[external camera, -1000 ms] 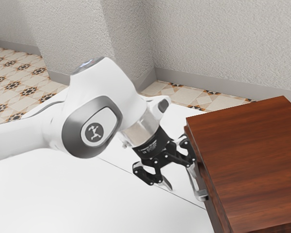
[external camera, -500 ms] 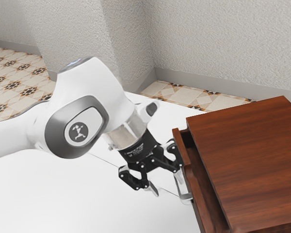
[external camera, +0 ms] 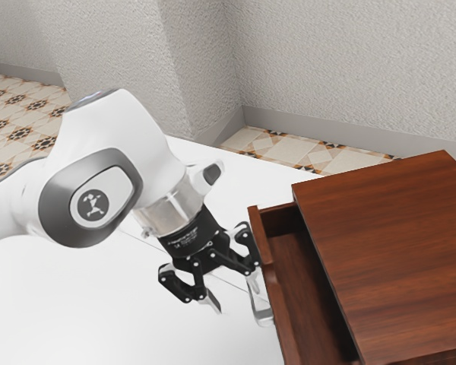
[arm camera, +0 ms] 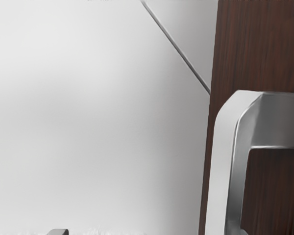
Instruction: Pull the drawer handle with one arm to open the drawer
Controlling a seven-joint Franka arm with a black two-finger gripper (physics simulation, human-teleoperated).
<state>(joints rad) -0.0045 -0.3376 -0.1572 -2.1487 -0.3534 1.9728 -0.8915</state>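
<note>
Drawer (external camera: 289, 277) is sitting partly out of the dark wooden cabinet (external camera: 387, 243) in the exterior view, its open well showing below the cabinet's top. The gripper (external camera: 235, 300) is hanging just in front of the cabinet over the white bench (external camera: 76, 312), its fingers (external camera: 212, 302) standing apart, one right at the silver handle (external camera: 263, 308). In the wrist view, the handle (arm camera: 230, 161) is jutting from the drawer front (arm camera: 245, 49), with the bench (arm camera: 88, 122) lying beside it.

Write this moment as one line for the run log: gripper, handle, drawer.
gripper: at handle | handle: silver bar on drawer front | drawer: partly open, out of brown cabinet
</note>
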